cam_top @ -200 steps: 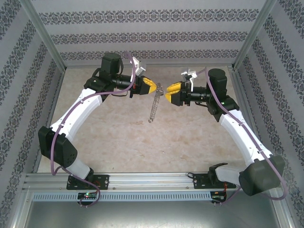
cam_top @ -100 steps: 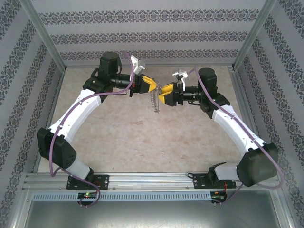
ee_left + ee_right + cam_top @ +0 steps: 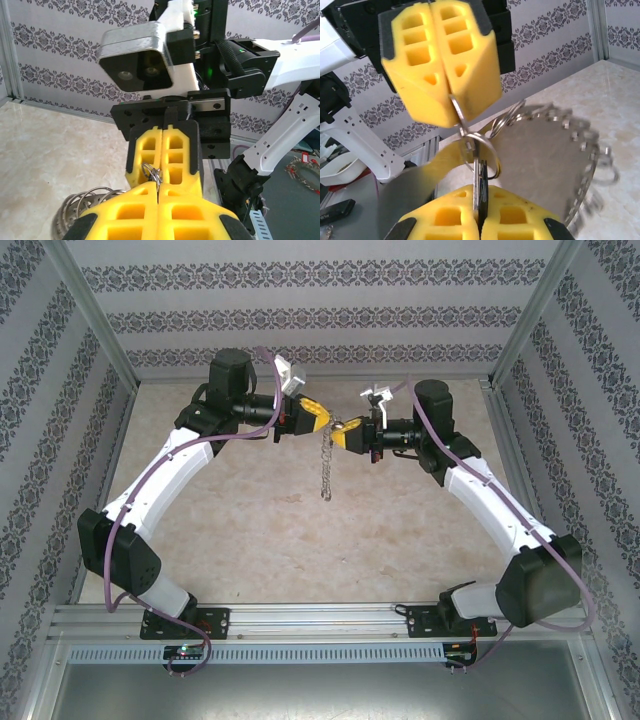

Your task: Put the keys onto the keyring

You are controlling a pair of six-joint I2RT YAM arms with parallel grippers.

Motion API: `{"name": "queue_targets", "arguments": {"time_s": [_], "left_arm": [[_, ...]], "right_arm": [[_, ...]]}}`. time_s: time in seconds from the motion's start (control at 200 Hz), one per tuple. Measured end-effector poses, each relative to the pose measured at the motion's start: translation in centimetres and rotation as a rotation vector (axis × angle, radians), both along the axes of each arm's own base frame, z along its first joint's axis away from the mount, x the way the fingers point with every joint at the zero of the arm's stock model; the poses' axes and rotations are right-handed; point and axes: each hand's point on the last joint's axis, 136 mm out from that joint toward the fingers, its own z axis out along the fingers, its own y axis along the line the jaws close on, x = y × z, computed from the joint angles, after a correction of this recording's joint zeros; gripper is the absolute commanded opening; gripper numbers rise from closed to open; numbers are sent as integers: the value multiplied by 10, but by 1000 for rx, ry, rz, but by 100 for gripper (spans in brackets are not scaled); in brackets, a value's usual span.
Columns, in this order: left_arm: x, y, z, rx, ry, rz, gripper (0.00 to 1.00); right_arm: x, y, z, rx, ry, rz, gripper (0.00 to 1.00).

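Over the table (image 3: 250,530), left arm (image 3: 170,455) meets right arm (image 3: 490,500), jaws closed.

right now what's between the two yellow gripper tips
Small linked silvery metal rings span the gap between the shut left gripper and shut right gripper, clearest in the right wrist view.

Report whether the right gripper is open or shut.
Shut. In the right wrist view, the right gripper has its yellow fingers pressed together, pinching the keys between them.
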Motion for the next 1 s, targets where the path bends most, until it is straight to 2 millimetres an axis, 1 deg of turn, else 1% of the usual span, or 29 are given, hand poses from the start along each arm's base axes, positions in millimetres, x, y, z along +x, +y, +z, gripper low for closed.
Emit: {"name": "queue_targets", "arguments": {"time_s": [0.11,0.21,0.44,0.739,0.759,0.784,0.804,0.849,0.894,0.999], "left_arm": [[1,0,0,-4,-3,4,0],[0,-1,-1,-3,3,1,0],[-2,-4,-4,-2,17,-6,0],[-3,-3,-8,1,39,-3,0],[-3,-3,-9,2,42,-3,0],[-3,-3,-10,3,45,-3,0],[-3,-3,-11,3,47,-3,0],[-2,-3,-12,4,49,0,0],[-1,-3,-11,3,39,8,0],[1,-3,-8,-2,22,17,0]], "right_arm": [[-9,-3,5,5,-17,0,0],[-14,-5,5,4,-22,-5,0],[-22,0,-5,-12,2,8,0],[-19,11,-21,-32,35,39,0],[-19,12,-22,-33,39,41,8],[-19,12,-23,-35,43,43,22],[-19,13,-24,-37,45,44,31],[-19,13,-26,-40,55,47,42],[-22,13,-27,-43,62,54,47],[-24,7,-25,-42,53,44,47]]}}
